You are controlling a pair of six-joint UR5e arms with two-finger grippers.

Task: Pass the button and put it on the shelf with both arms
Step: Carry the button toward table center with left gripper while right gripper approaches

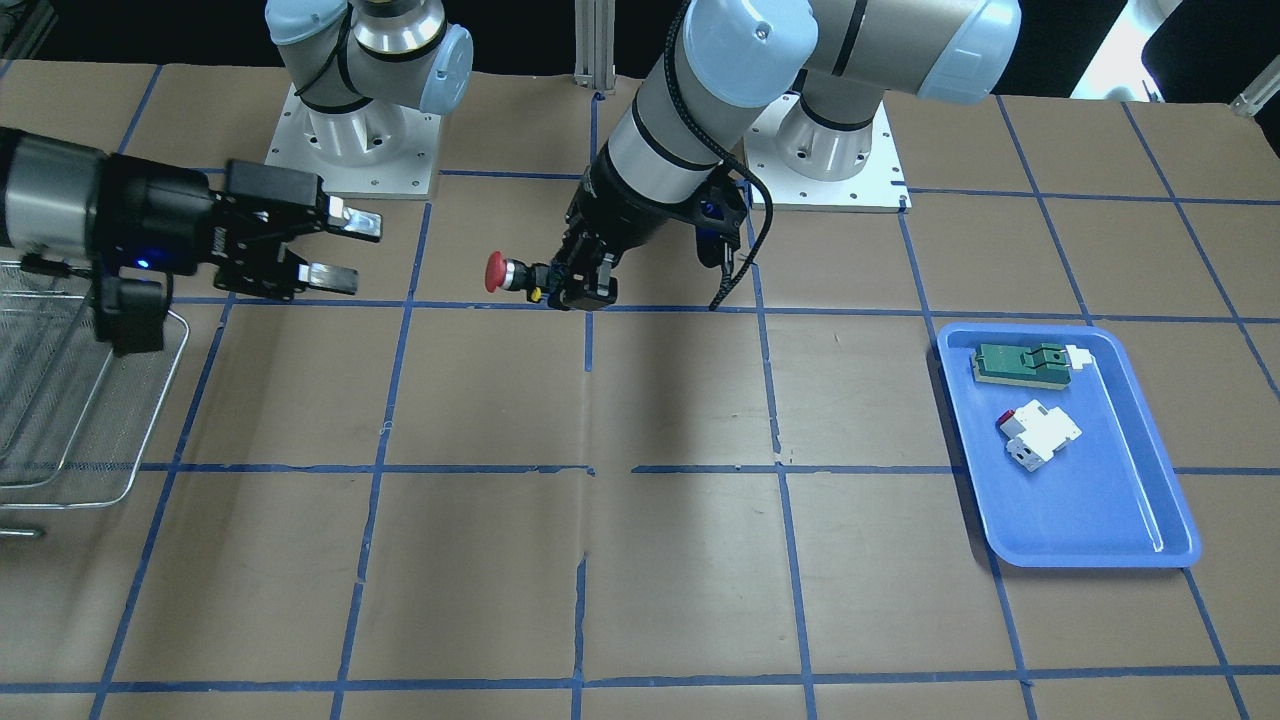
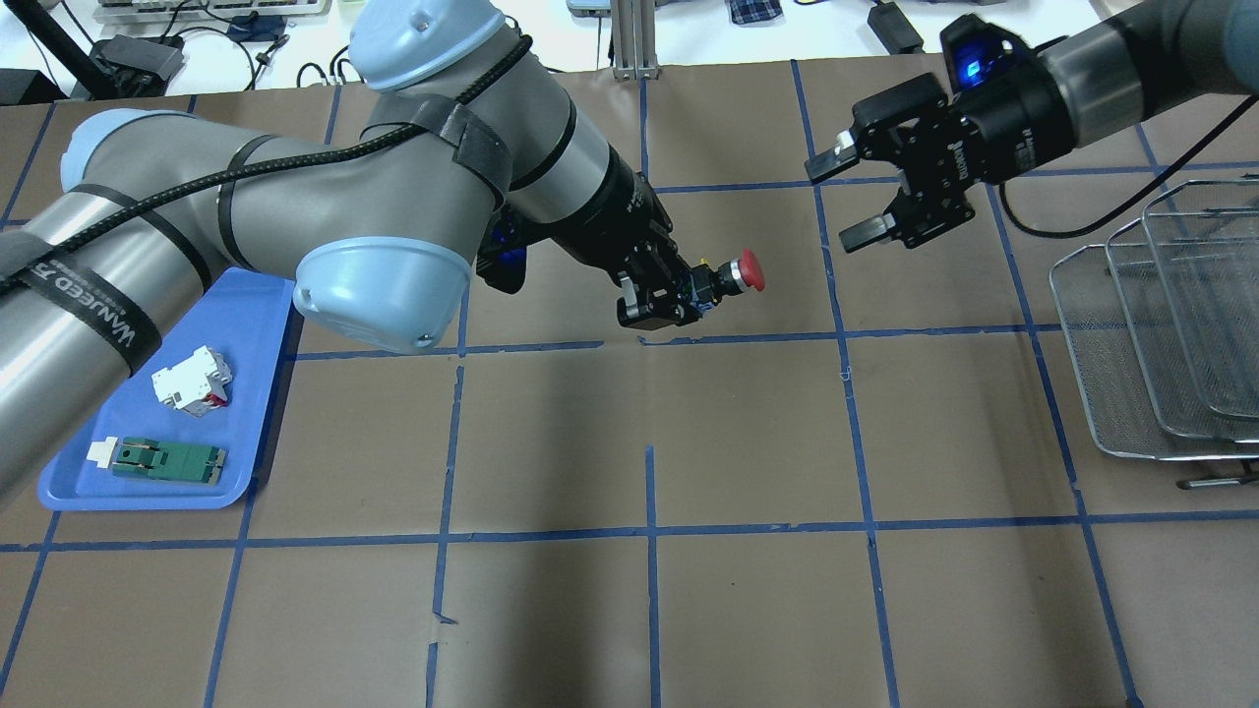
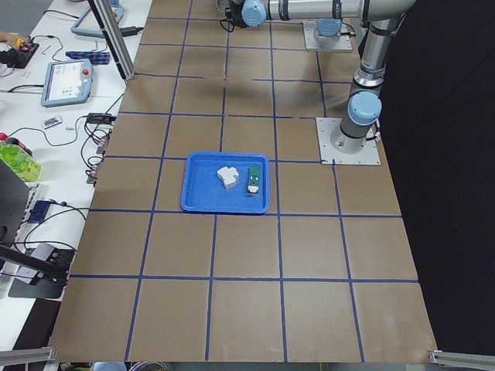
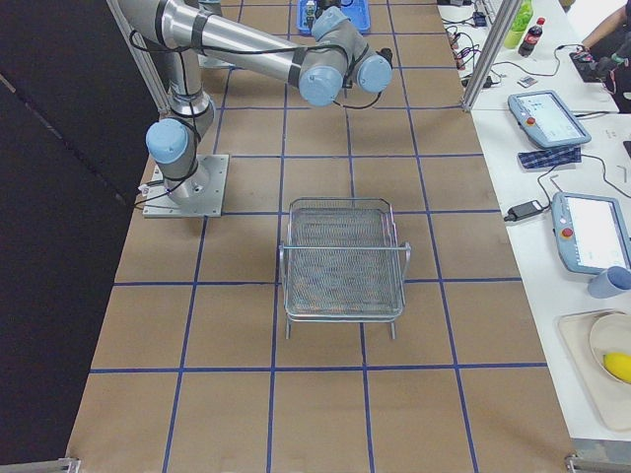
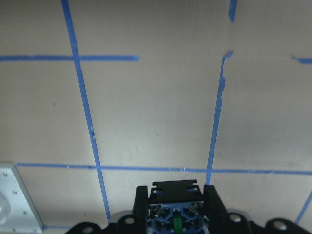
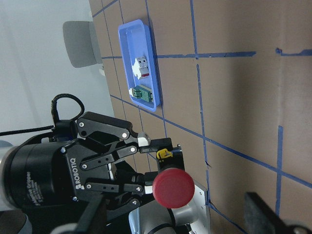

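Button (image 2: 740, 272), judged light, rigid and smooth-capped, gripped at its rear by left tool (image 2: 677, 295) above the middle of the bench (image 2: 748, 442); right tool (image 2: 838, 203), spread wide, should take the black barrel.

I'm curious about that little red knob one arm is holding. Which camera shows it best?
The right wrist-mounted view: the button is large there, red cap face-on. Overhead and front-facing views show it small, side-on, in the left gripper. The left wrist view shows only its rear; the side views do not show it clearly.
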